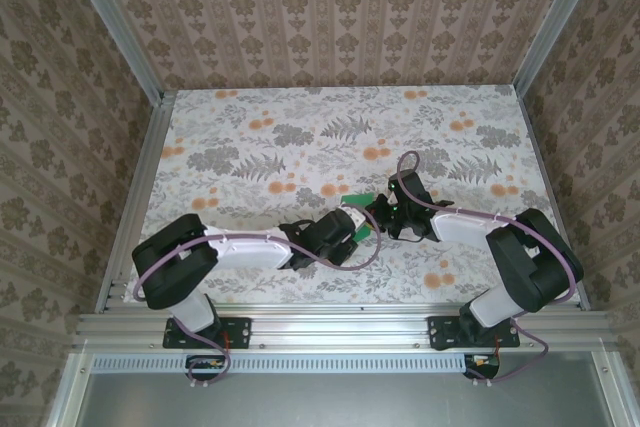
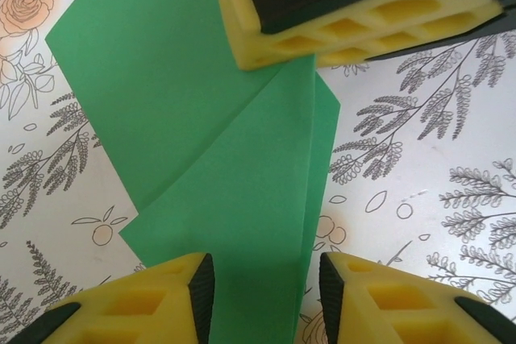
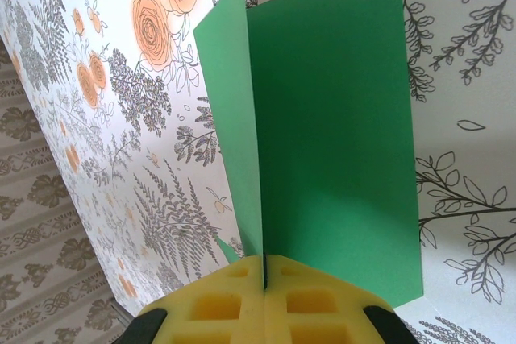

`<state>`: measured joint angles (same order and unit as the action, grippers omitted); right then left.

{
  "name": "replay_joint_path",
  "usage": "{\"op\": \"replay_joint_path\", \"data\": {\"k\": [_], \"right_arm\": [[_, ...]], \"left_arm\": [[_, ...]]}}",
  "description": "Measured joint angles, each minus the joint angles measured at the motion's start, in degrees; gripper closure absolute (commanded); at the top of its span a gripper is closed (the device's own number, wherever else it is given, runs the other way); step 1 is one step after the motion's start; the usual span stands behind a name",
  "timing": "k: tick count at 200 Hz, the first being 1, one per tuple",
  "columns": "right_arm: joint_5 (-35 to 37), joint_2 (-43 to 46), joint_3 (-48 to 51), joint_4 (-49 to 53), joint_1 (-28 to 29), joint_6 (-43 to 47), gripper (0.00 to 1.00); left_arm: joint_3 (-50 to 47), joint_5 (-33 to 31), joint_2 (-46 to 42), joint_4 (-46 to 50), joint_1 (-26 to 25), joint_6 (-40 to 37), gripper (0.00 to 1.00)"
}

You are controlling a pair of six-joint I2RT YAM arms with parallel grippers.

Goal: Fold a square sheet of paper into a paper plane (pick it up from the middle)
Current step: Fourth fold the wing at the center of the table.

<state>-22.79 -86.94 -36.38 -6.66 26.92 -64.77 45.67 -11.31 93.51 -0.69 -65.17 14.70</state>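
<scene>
One sheet of green paper, partly folded, sits near the middle of the flowered counter, where two arms meet. The right tool, reaching from 4 o'clock, is pinched tight on the paper's crease. The left tool, from 8 o'clock, stands apart, its two yellow pads straddling the paper's other end.

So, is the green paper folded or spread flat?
Folded: the green paper shows overlapping layers with a diagonal crease; the right pincer pinches its fold.
</scene>
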Motion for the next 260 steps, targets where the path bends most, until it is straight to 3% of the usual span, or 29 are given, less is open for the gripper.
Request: {"op": "replay_joint_path", "data": {"k": [62, 138, 189, 209, 239, 260], "right_arm": [[0.0, 0.0, 0.0, 0.0, 0.0, 0.0, 0.90], [-0.2, 0.0, 0.0, 0.0, 0.0, 0.0, 0.89], [-0.2, 0.0, 0.0, 0.3, -0.1, 0.0, 0.88], [-0.2, 0.0, -0.1, 0.7, -0.1, 0.1, 0.84], [-0.2, 0.0, -0.7, 1.1, -0.1, 0.5, 0.80], [-0.2, 0.6, -1.3, 2.4, -0.1, 1.7, 0.68]], "left_arm": [[0.6, -2.1, 1.0, 0.2, -0.5, -0.3, 0.79], [1.1, -2.1, 1.3, 0.6, -0.5, -0.2, 0.79], [1.7, -1.8, 2.1, 0.8, -0.5, 0.0, 0.95], [1.7, -0.9, 2.3, 0.7, -0.3, 0.4, 1.00], [1.6, 1.7, 2.4, 0.2, 0.9, 1.7, 1.00], [1.1, 4.9, 2.4, -1.7, 2.8, 3.4, 1.00]]}}
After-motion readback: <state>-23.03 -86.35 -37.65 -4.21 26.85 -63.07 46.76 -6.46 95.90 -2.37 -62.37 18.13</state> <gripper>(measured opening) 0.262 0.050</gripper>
